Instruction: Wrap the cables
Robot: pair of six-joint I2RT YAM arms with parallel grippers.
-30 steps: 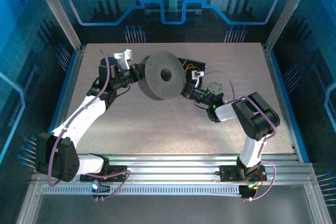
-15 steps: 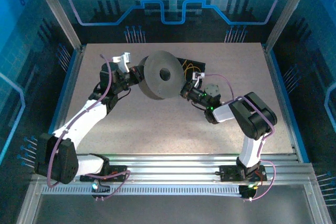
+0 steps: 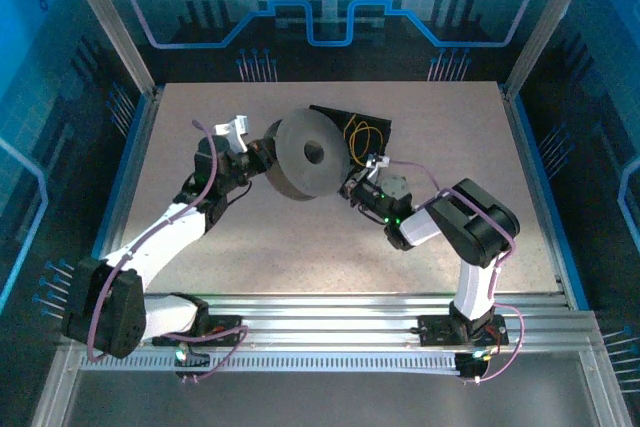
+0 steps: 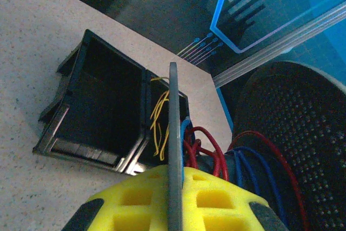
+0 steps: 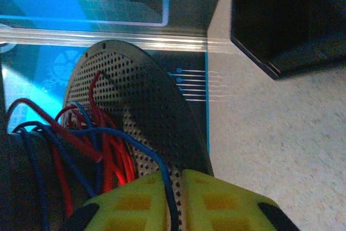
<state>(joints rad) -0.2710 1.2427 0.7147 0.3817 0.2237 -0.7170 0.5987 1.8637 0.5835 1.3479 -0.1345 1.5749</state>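
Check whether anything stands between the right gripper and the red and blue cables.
Nothing visible does. The right gripper holds the blue cable beside the spool's perforated disc, and the cables lie wound right against it; one blue strand reaches the jaws.

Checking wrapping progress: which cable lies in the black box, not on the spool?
The yellow cable: it sits in the black box, while the red cable and blue cable loop round the spool.

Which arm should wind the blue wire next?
Probably right: only the left gripper clamps the spool rim, and the blue wire runs between the right one's pads.
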